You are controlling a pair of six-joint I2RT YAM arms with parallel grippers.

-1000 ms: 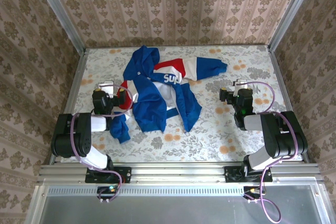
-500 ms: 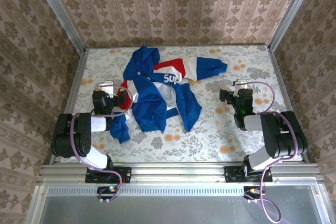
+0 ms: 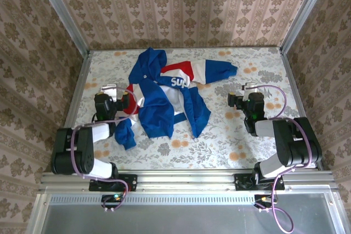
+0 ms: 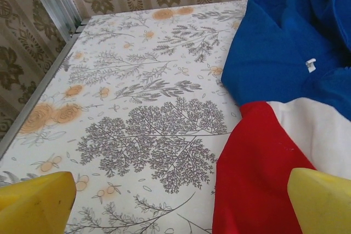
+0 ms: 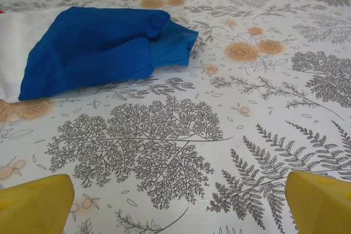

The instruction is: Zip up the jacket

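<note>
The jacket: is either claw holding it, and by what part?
Nothing is held. The left gripper and right gripper are both open, neither closed on the jacket.

We are looking into a small robot test cell, a lab rig rather than a lived-in room. We are seeing patterned wallpaper panels (image 3: pixel 181 4) standing as three walls around a table (image 3: pixel 230 135) covered in a floral print, with bare aluminium posts (image 3: pixel 60 12) running up the corners. Along the near edge an extruded metal rail (image 3: pixel 186 179) is carrying two arm bases (image 3: pixel 112 182), bolted side by side, and purple cables (image 3: pixel 278 216) are looping from them.
</note>
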